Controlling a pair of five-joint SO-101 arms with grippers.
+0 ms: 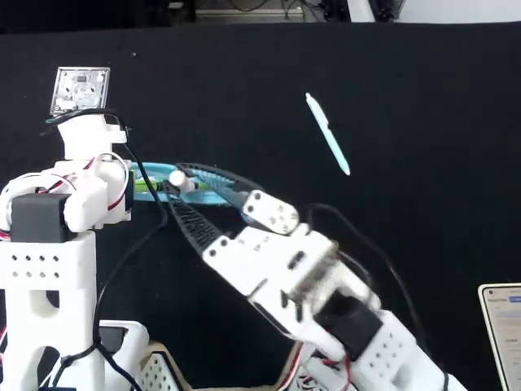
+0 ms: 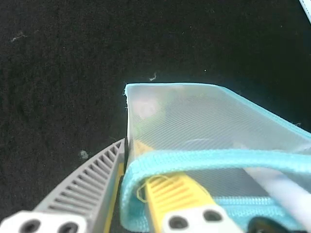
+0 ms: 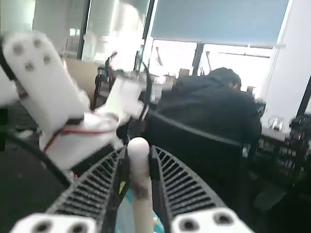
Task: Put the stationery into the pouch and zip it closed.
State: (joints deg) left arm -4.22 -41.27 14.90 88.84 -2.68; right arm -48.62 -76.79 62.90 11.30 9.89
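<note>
The translucent pouch with light-blue trim is held up above the black table, also seen in the high view as the pouch between both arms. My left gripper is shut on the pouch's rim, grey finger outside and yellow finger inside; it sits at the pouch's left end. My right gripper is shut on a white marker, and its black fingers hold the marker's tip at the pouch mouth. The white marker lies partly inside the pouch. A light-blue pen lies loose at the far right.
A square printed tag lies at the back left. A white device sits at the right front edge. Cables hang from both arms over the table's middle. Open black tabletop spreads behind the pouch.
</note>
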